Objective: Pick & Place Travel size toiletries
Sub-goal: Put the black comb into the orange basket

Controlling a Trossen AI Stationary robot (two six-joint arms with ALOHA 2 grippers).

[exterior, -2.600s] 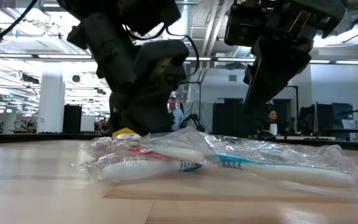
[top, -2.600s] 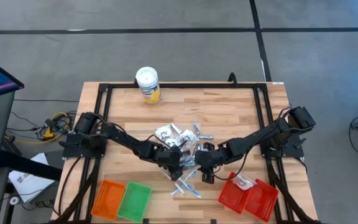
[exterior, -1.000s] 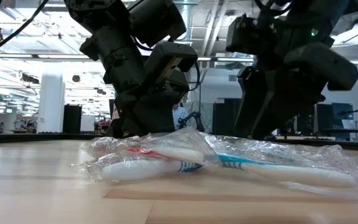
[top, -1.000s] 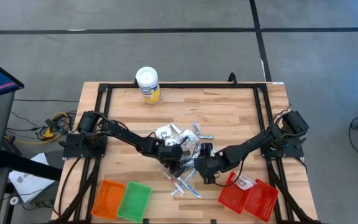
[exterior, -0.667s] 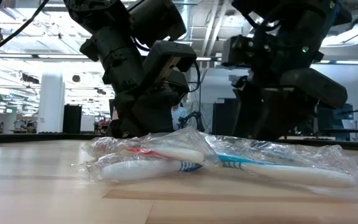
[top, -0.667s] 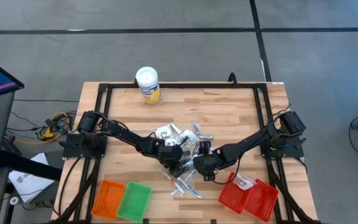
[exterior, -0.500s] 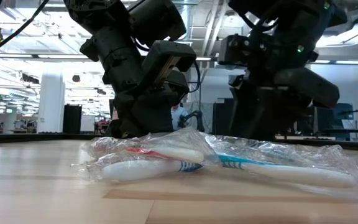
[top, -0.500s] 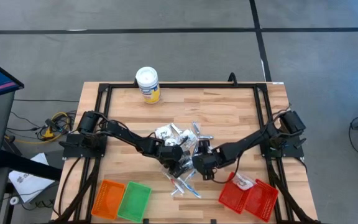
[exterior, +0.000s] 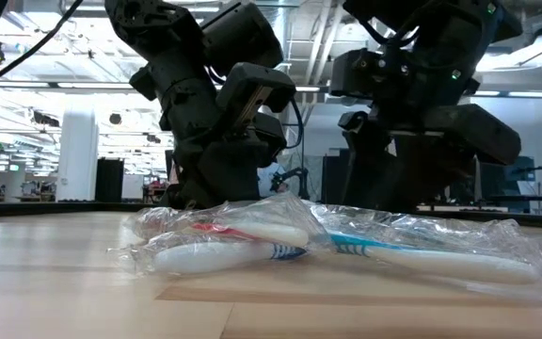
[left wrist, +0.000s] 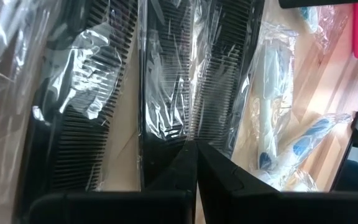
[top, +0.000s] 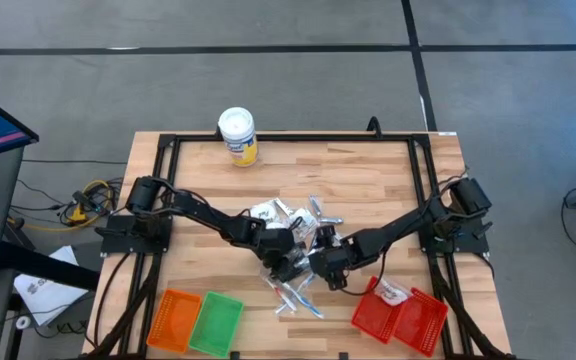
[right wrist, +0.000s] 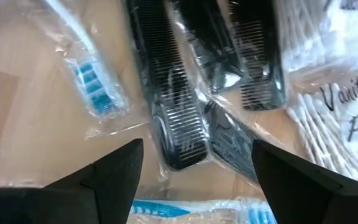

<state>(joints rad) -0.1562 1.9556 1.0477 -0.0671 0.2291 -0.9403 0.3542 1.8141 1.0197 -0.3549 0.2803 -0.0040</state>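
Even overhead light falls on the desk (top: 368,175), with only soft shadows under the arms. Ceiling strips glow bright behind the dark arm silhouettes in the low view. Glare streaks the plastic wrappers (left wrist: 166,93), and the right wrist view is blurred up close.

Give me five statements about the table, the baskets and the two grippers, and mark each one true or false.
1. The left gripper is shut above the wrapped black combs. True.
2. The right gripper is shut. False: its fingers stand wide apart over the combs.
3. The yellow canister stands among the pile of toiletries. False: it stands apart, near the table's far edge.
4. The red baskets hold a white packet. True.
5. The green basket is full of toothbrushes. False: the high view shows nothing in it; wrapped toothbrushes lie on the table.
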